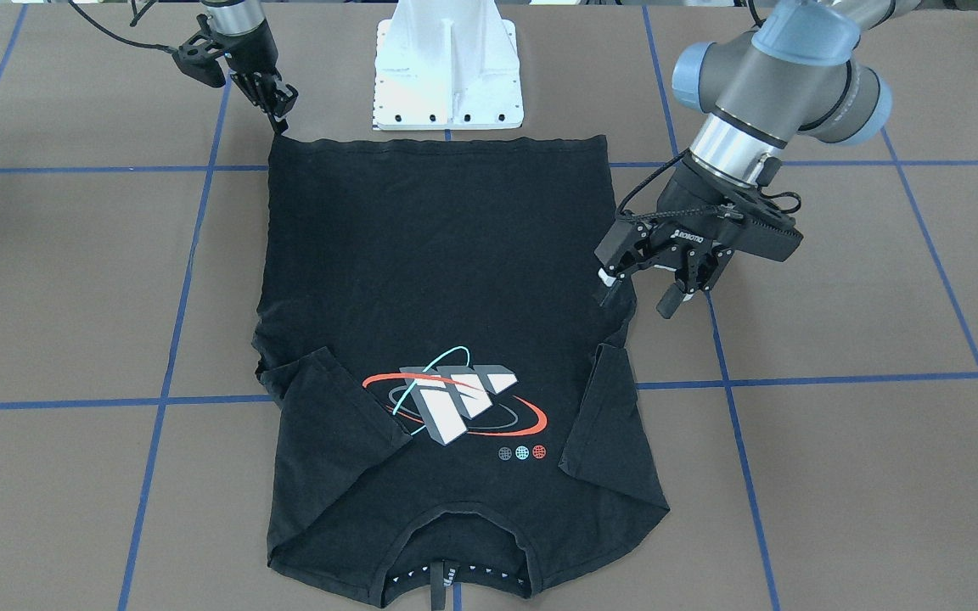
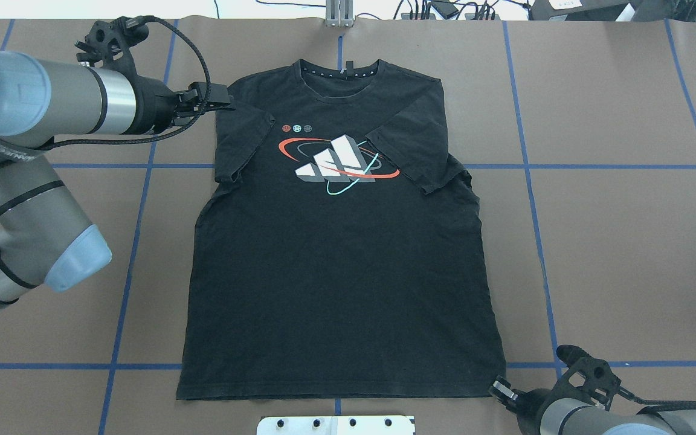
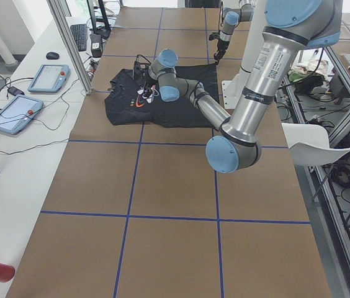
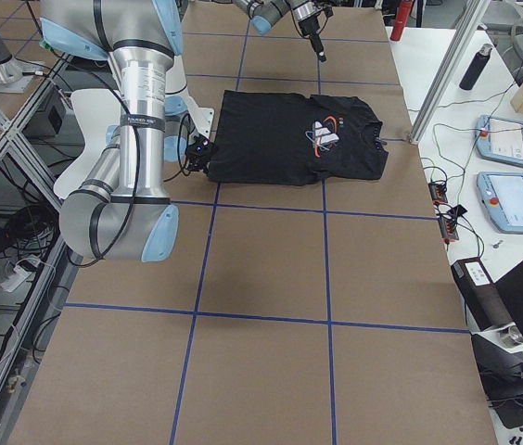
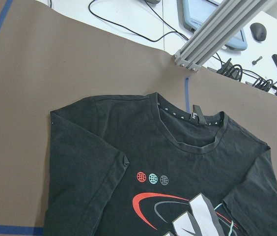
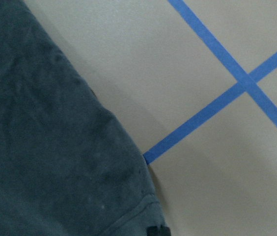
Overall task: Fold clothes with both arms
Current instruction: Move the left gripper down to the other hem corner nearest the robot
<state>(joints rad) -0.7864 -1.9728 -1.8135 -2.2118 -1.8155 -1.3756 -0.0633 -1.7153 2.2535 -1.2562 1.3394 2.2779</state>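
The brown table point(image 2: 614, 241) with its blue tape grid is mostly bare, and the black T-shirt point(image 2: 336, 272) lies flat in the middle. It's print-up, with the hem toward the robot's white base point(image 1: 448, 76) and the collar point(image 5: 192, 130) at the far side. Both sleeves are already tucked in over the chest, so it looks prepped for a lengthwise fold.

The arms seem staged for that. The left gripper point(image 1: 637, 301) hangs by the shoulder edge with its fingers spread wide, holding nothing. The right gripper point(image 1: 272, 100) sits right over the hem corner point(image 6: 146, 196), probably to pinch it. Its fingers are closed.

For writing, "ROBOTIQ" reads on the left gripper's body point(image 1: 686, 238). The shirt graphic point(image 2: 339, 163) is three grey-white bars in red and teal rings with no words, plus three tiny globe icons point(image 5: 152, 178).
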